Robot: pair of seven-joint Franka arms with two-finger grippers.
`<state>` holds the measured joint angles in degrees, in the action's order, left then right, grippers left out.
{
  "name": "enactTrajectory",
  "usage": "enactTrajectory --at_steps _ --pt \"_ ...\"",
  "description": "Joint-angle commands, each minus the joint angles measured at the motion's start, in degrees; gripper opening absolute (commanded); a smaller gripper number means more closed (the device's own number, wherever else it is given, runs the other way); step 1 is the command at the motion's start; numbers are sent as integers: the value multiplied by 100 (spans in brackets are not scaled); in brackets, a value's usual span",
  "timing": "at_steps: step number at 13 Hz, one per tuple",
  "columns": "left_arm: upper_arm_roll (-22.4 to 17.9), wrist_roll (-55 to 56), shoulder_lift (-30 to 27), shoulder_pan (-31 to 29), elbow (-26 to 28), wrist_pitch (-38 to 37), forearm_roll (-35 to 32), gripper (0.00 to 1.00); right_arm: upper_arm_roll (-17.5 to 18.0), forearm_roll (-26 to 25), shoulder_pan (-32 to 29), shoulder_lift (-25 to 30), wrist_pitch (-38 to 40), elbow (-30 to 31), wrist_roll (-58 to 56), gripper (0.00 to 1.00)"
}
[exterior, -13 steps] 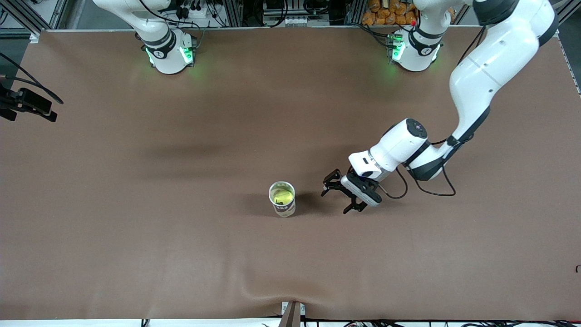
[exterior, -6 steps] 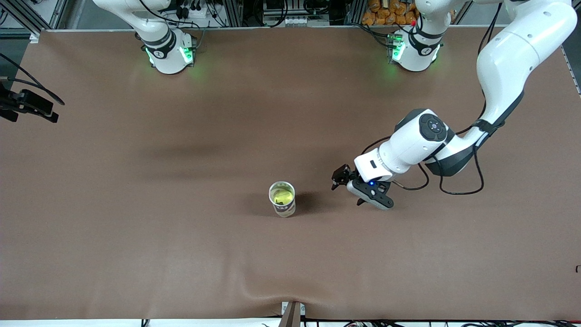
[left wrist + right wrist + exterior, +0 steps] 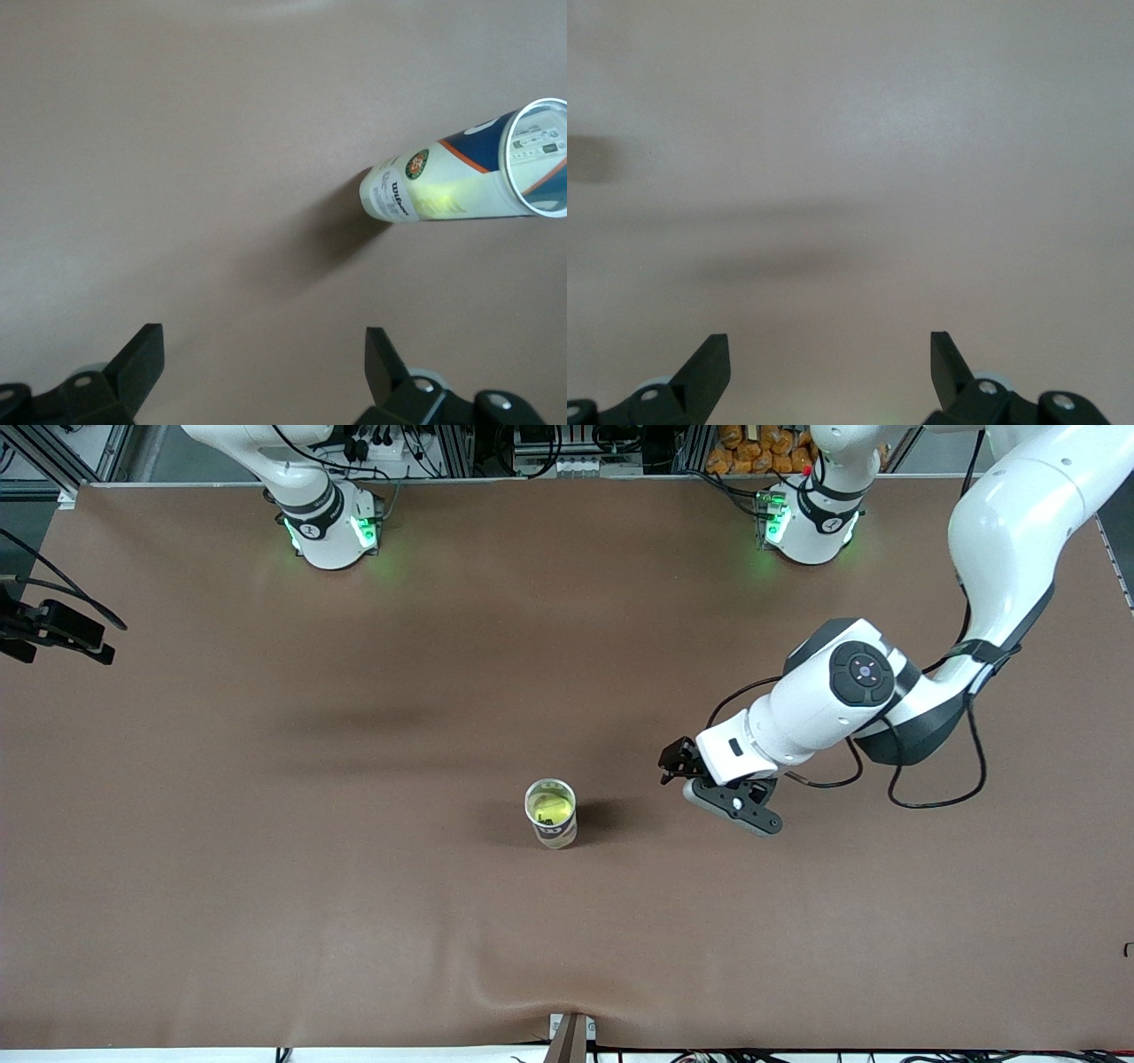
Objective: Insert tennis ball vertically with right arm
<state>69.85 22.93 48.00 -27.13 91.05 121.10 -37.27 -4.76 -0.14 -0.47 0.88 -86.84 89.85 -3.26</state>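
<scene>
Standing upright mid-table: tube (image 3: 551,813) with ball (image 3: 549,808) already inside. Left gripper (image 3: 709,779) spread, empty, beside tube. Right gripper (image 3: 829,372) spread over bare table (image 3: 266,886). Insertion looks done; next, retreat.

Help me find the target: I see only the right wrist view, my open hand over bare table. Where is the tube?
Observer: The tube stands upright near the table's middle.
Operator: Is a ball inside it?
Observer: Yes, a yellow-green ball sits in it, visible through the open top.
Operator: Where's the left hand?
Observer: The left hand is open, over the table beside the tube, toward the left arm's end.
</scene>
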Motion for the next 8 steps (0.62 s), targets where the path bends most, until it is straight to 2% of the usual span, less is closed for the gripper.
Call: enactTrajectory --at_steps 1,8 --pt "212 80 -89 -11 -316 -717 97 100 28 14 -24 26 -26 32 -17 100" --pt "705 98 -124 -90 -1124 -2385 80 100 28 14 -24 26 -26 50 -17 100"
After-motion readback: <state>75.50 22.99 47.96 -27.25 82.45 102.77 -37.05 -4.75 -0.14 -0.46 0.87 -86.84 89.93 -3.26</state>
